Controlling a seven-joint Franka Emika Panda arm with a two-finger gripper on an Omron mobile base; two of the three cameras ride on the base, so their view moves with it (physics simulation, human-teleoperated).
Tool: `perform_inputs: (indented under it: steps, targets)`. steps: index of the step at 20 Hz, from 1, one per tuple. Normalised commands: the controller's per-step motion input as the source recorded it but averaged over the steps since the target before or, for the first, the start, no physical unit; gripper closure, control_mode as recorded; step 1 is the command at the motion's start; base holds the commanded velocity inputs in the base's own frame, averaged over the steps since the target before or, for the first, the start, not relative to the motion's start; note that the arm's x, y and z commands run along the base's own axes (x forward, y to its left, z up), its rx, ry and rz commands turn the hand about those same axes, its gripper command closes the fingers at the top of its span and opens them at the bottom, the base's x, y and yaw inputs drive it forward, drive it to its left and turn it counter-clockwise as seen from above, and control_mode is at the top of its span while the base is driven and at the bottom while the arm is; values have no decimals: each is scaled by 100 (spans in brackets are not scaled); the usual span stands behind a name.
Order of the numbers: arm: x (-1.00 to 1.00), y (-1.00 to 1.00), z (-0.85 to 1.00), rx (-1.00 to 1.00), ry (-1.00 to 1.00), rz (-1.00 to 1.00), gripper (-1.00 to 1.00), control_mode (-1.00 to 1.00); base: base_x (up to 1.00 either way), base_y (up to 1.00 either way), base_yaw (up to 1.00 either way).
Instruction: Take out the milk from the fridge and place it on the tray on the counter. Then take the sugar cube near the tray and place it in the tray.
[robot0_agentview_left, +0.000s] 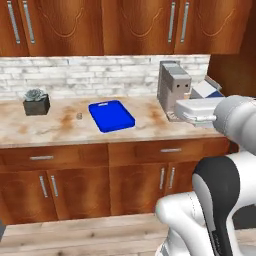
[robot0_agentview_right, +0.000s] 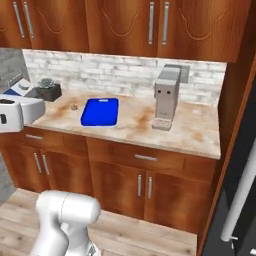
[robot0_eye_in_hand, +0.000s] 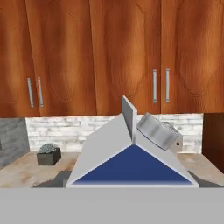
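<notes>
The milk (robot0_agentview_left: 212, 90), a white carton with a dark blue band, hangs in the air in front of the counter (robot0_agentview_left: 50, 129). My gripper (robot0_agentview_left: 201, 100) is shut on it, with the fingertips hidden behind the hand. In the hand view the carton's gable top and grey cap (robot0_eye_in_hand: 131, 153) loom close. The blue tray (robot0_agentview_left: 111, 116) (robot0_agentview_right: 100, 112) lies flat on the counter, beyond the carton. The tiny sugar cube (robot0_agentview_left: 79, 116) (robot0_agentview_right: 74, 107) sits on the counter just left of the tray.
A grey coffee machine (robot0_agentview_left: 172, 90) (robot0_agentview_right: 166, 97) stands on the counter right of the tray, well away from the held carton. A dark pot with a succulent (robot0_agentview_left: 36, 102) (robot0_eye_in_hand: 48, 155) sits at the far left. The dark fridge door with its grey handle (robot0_agentview_right: 240, 200) shows at the right edge.
</notes>
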Motion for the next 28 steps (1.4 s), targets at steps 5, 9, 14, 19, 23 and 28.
perform_inputs:
  steps: [5,9,14,19,23,28]
  targets:
    - [0,0,0,0,0,0,100,100,100,29,-2]
    - [0,0,0,0,0,0,100,100,100,24,7]
    - [0,0,0,0,0,0,100,100,81,85,1]
    - [0,0,0,0,0,0,100,100,21,5,-3]
    - [0,0,0,0,0,0,100,100,43,-5,-18]
    - [0,0,0,0,0,0,100,100,33,-11,-21]
